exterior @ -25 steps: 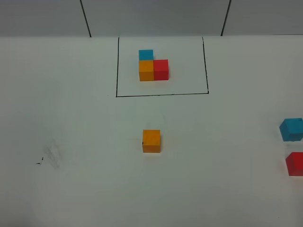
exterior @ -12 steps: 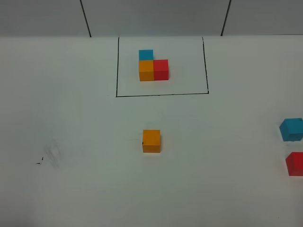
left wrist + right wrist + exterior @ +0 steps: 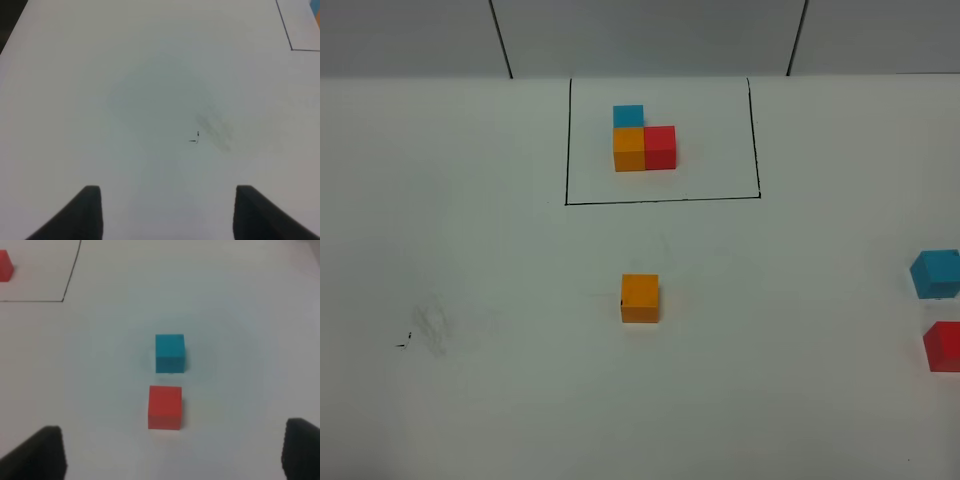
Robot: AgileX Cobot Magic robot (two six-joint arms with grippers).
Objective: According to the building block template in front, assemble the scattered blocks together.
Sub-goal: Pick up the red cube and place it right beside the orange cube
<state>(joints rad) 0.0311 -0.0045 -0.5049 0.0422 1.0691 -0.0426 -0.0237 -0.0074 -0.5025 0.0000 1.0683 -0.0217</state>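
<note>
The building block template [image 3: 642, 142] is a joined blue, orange and red cube trio inside a thin black drawn rectangle at the table's back middle. A loose orange cube [image 3: 640, 298] sits alone in the middle. A loose sky blue cube [image 3: 936, 274] and a loose red cube [image 3: 944, 346] sit at the right edge, apart; both also show in the right wrist view, blue [image 3: 170, 353] and red [image 3: 165, 407]. My right gripper [image 3: 170, 452] is open, above the table short of the red cube. My left gripper [image 3: 167, 212] is open and empty over bare table.
A faint grey smudge with a small black mark [image 3: 420, 332] lies on the white table at the left; it also shows in the left wrist view [image 3: 212, 131]. A grey wall with dark seams runs along the back. No arm shows in the exterior high view.
</note>
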